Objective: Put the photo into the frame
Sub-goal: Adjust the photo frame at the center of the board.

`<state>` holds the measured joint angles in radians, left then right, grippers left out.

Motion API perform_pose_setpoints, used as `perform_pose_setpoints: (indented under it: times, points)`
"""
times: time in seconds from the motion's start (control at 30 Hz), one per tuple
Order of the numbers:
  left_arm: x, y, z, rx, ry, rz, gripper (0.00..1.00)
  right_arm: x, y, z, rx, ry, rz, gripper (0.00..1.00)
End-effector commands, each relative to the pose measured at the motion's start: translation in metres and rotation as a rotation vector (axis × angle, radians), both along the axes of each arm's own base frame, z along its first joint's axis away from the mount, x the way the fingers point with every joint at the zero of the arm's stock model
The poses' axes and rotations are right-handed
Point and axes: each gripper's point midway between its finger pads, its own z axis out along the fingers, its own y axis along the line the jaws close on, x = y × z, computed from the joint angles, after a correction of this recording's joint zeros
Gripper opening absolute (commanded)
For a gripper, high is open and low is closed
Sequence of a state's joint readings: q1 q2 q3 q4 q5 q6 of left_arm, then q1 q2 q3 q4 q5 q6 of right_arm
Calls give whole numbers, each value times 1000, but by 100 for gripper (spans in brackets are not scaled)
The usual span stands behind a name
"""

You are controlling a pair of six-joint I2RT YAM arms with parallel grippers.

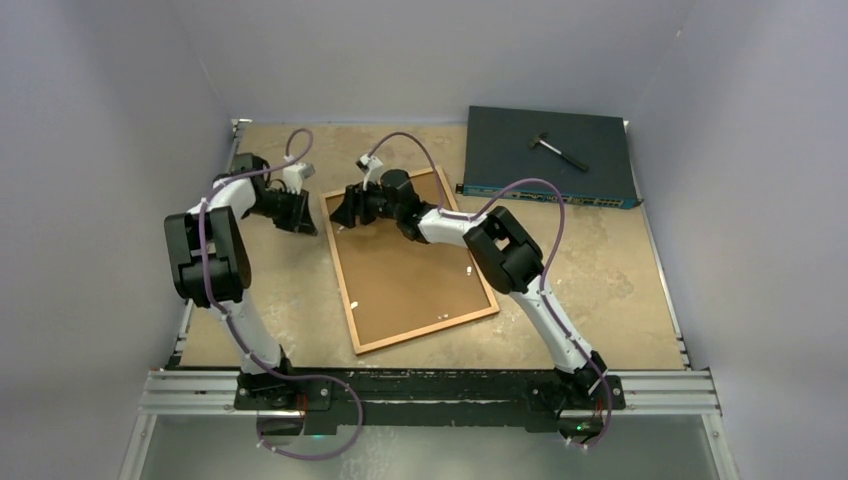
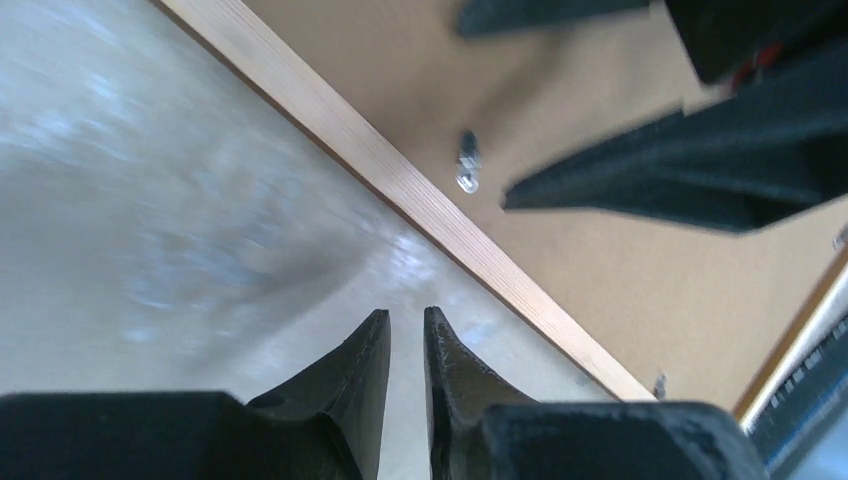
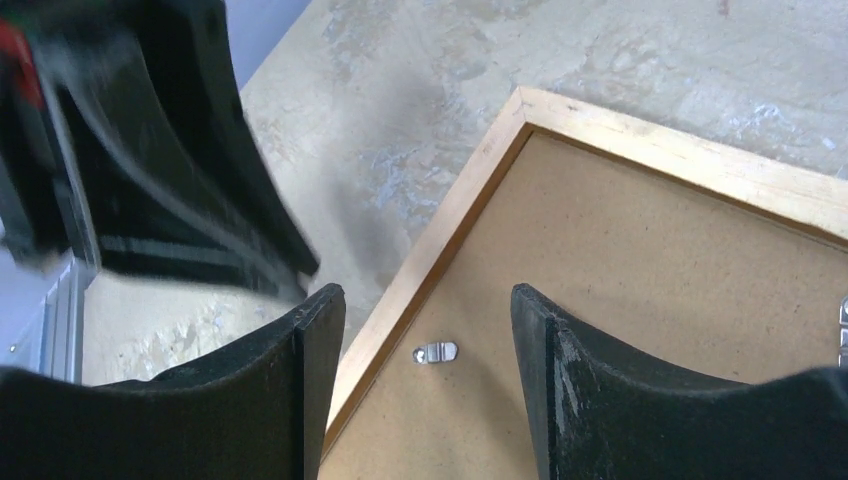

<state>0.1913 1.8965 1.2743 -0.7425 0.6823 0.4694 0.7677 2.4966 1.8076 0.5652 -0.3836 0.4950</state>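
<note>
The orange-brown wooden frame (image 1: 341,278) lies flat on the table with the plain brown backing board (image 1: 410,270) filling it. The photo is not in view. My right gripper (image 1: 340,212) hovers open over the frame's far left corner. In the right wrist view its jaws (image 3: 428,300) straddle the frame rail (image 3: 440,225) and a small metal clip (image 3: 436,352) on the board. My left gripper (image 1: 305,218) is just outside that corner over bare table. In the left wrist view it (image 2: 407,320) is empty, with only a thin gap between its jaws, beside the rail (image 2: 420,205).
A dark flat electronics box (image 1: 545,155) lies at the back right with a small hammer (image 1: 558,150) on it. Grey walls enclose the table on three sides. A metal rail (image 1: 430,390) runs along the near edge at the arm bases.
</note>
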Motion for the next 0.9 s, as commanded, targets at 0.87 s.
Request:
perform_pose_setpoints:
  times: [0.87]
  points:
    - [171, -15, 17, -186, -304, 69, 33, -84, -11, 44, 58, 41, 120, 58]
